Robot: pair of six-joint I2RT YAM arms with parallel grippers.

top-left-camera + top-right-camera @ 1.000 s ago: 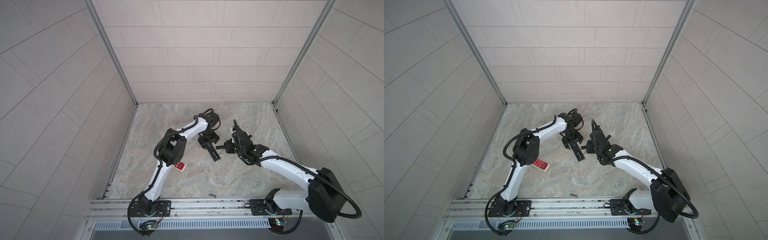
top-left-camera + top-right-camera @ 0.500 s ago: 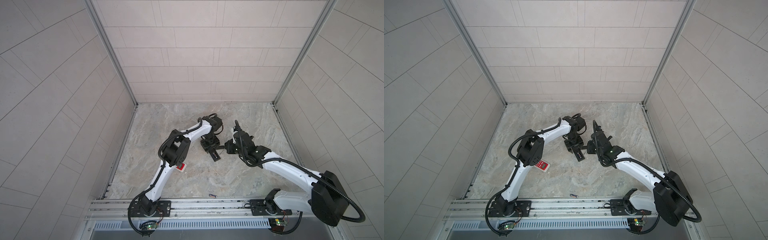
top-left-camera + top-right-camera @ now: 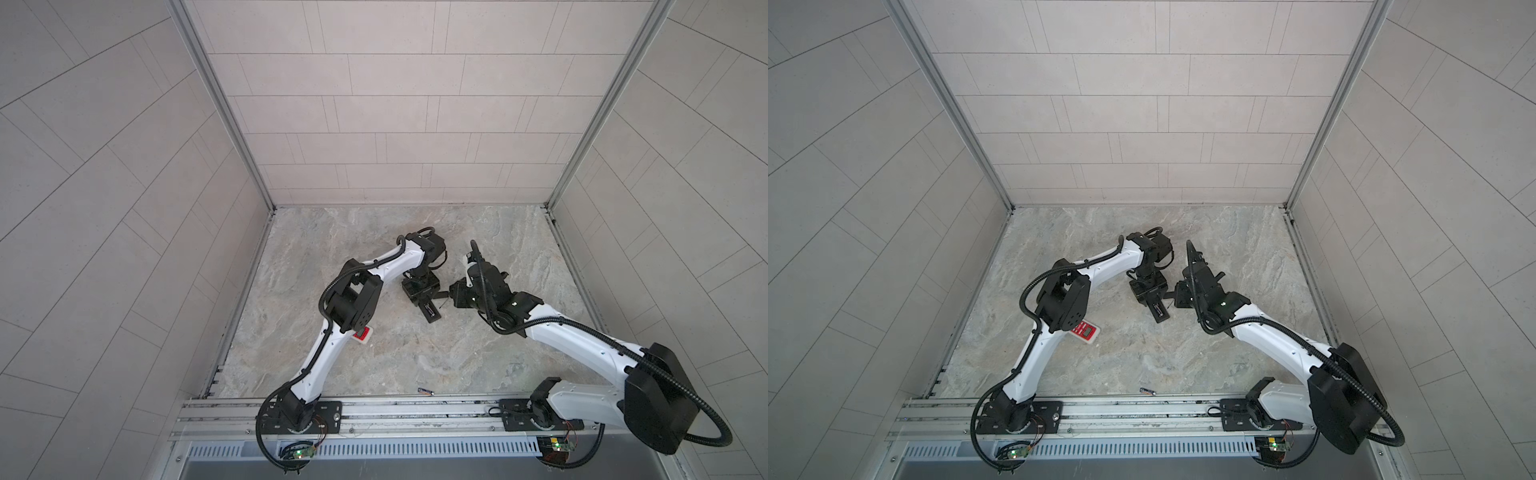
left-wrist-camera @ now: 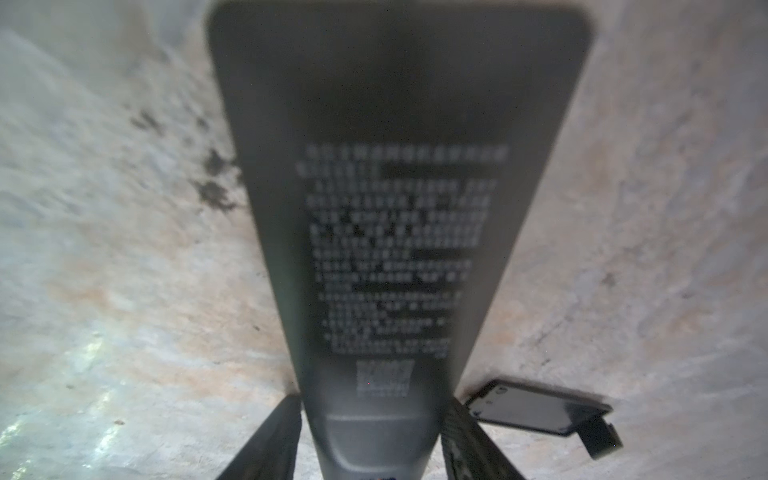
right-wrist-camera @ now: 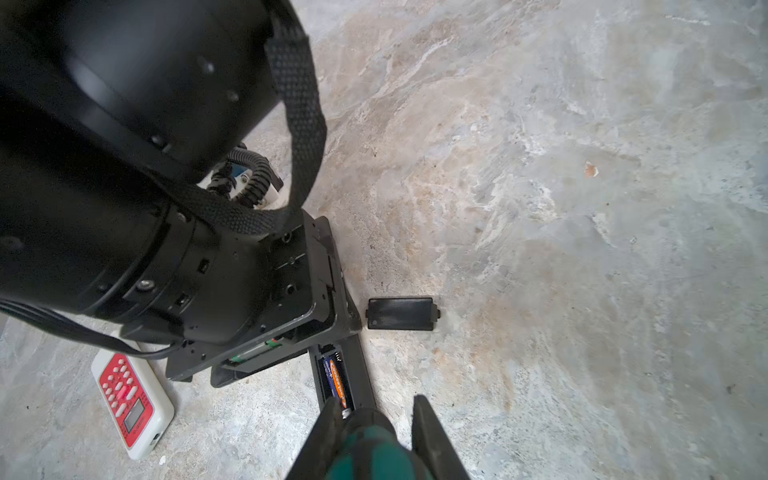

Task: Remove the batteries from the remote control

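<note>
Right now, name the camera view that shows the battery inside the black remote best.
The right wrist view: the battery lies in the open compartment of the black remote, label visible. The left wrist view shows the remote's blurred printed back. In both top views the remote is tiny; its battery cannot be made out.

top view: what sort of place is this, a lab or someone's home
Probably a robot test booth, not a home: plain panel walls box in a marble-look table, and the left arm and right arm are bolted to a metal rail along its front.
</note>
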